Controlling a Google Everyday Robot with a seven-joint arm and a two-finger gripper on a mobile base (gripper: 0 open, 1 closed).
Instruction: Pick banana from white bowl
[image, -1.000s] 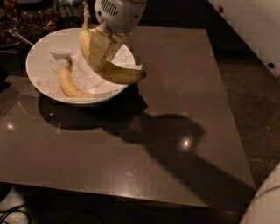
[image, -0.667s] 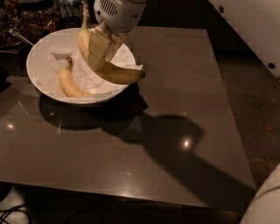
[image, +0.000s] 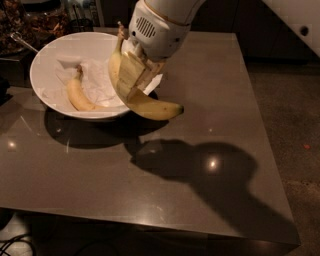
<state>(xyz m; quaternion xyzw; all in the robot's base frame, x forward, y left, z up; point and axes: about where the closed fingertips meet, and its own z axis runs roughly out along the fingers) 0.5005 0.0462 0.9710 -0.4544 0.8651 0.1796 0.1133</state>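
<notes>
The hand (image: 132, 80) is gripping the long curved banana (image: 152, 106) around its middle, with its fingers closed against the banana's sides. It is holding the fruit in the air at the right rim of the white bowl (image: 42, 60). The stem is pointing up beside the wrist and the dark tip is hanging out over the desk (image: 200, 165), so the lift appears to be clearing the bowl. The shorter banana (image: 77, 95) is lying inside on crumpled paper (image: 97, 80), untouched.
</notes>
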